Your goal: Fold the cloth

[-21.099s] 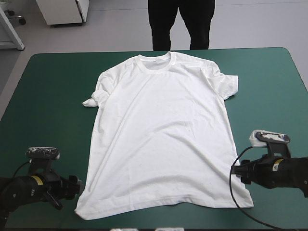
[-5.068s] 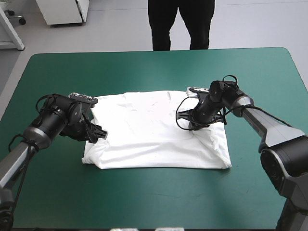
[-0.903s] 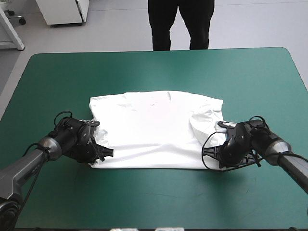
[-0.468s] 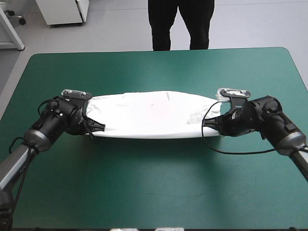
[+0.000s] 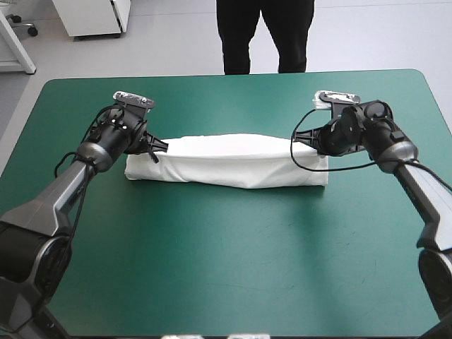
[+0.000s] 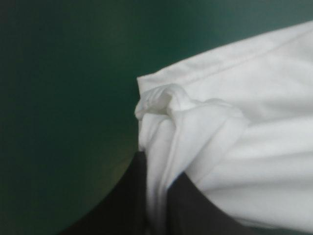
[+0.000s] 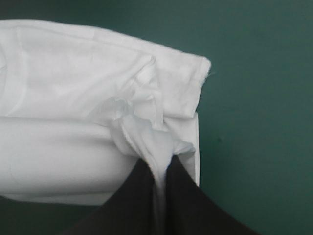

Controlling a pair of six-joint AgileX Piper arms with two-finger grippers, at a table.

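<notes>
The white T-shirt lies as a long, narrow folded band across the middle of the teal-green table. My left gripper is at its left end, shut on a bunched corner of the T-shirt; the cloth runs down between the black fingers. My right gripper is at the right end, shut on a pinched fold of the T-shirt between its fingers. Both held corners sit over the band's far edge.
Bare teal-green cover stretches in front of the band to the near edge, and more lies behind it up to the far edge. A cable loop hangs by the right gripper.
Both grippers have carried the near edge of the T-shirt up and toward the far side, laying it over the rest. The wide folded rectangle has become a narrow band.
</notes>
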